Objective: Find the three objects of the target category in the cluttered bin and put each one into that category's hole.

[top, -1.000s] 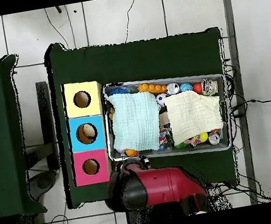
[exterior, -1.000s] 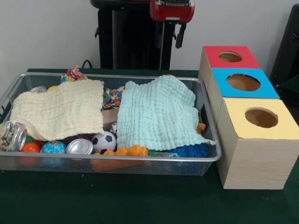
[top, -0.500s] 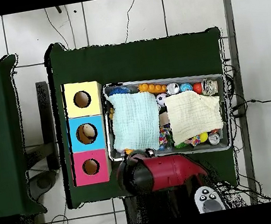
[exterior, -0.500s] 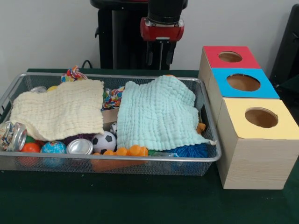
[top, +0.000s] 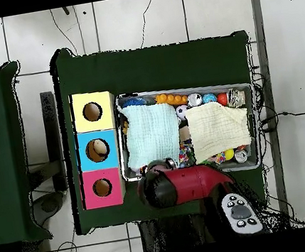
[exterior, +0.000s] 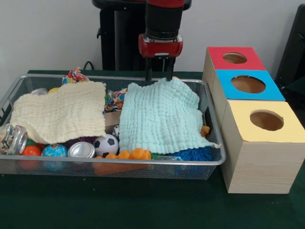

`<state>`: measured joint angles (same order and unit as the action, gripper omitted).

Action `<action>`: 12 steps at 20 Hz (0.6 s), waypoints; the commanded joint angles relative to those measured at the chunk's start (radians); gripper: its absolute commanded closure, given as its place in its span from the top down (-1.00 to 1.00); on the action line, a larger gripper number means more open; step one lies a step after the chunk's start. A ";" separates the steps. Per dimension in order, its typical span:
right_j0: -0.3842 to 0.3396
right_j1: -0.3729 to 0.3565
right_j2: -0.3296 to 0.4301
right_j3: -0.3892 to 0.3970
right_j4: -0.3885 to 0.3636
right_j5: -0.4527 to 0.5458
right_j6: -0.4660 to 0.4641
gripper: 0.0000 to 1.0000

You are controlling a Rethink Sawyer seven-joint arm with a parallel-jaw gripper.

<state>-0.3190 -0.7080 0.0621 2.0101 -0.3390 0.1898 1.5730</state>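
Descending since a second ago, gripper [exterior: 158,75] is reaching the mint cloth's [exterior: 161,117] far edge | jaws spread, empty | knotted fabric bundle [exterior: 115,99] is lying in the cluttered bin [exterior: 119,162] beside that cloth, toward the cream cloth [exterior: 62,112]

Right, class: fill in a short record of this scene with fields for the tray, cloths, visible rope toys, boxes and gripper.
tray: wire tray on the green table, full of small toys
cloths: cream cloth and pale green cloth lying over the contents
visible rope toys: one at the far rim, one between the cloths
boxes: red, blue and yellow, each with a round hole
gripper: open, at the green cloth's far edge
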 commanded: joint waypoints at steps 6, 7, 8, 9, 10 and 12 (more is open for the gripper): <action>-0.036 0.150 0.113 -0.191 -0.096 -0.170 0.052 1.00; -0.038 0.160 0.114 -0.199 -0.101 -0.183 0.053 1.00; -0.040 0.162 0.117 -0.202 -0.104 -0.183 0.052 1.00; -0.047 0.170 0.126 -0.208 -0.112 -0.182 0.044 1.00; -0.048 0.171 0.130 -0.206 -0.116 -0.184 0.044 1.00; -0.051 0.189 0.133 -0.214 -0.125 -0.207 0.053 1.00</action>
<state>-0.3369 -0.5900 0.0836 1.9242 -0.4037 0.0565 1.5730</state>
